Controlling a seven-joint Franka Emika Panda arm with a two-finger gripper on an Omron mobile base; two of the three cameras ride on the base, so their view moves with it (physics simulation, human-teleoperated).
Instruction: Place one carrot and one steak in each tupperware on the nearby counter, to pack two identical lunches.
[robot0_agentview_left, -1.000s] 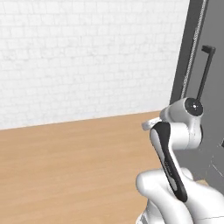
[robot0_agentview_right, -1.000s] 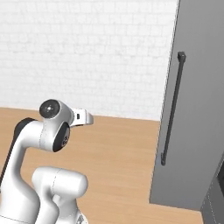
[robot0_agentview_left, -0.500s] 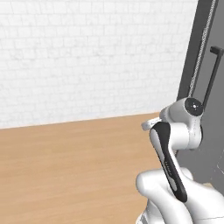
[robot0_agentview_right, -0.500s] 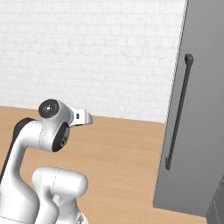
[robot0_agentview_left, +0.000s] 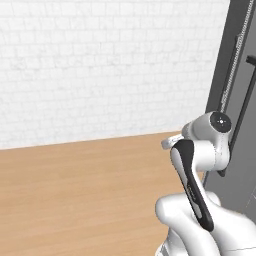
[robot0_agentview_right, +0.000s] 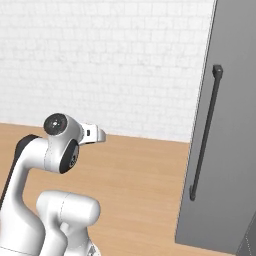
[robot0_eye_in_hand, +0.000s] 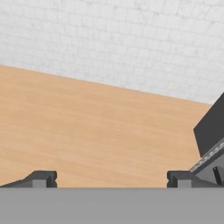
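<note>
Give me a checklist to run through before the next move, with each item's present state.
1. Claw open: ok, fingertips stand wide apart.
2. Claw empty: ok, nothing between the tips.
3. Fridge door shut: ok, with its dark handle on the front.
4. Arm folded close over the base, apart from the fridge: ok.
5. Where carrots and steaks lie: cannot tell.
6. Where the tupperware stands: cannot tell.
</note>
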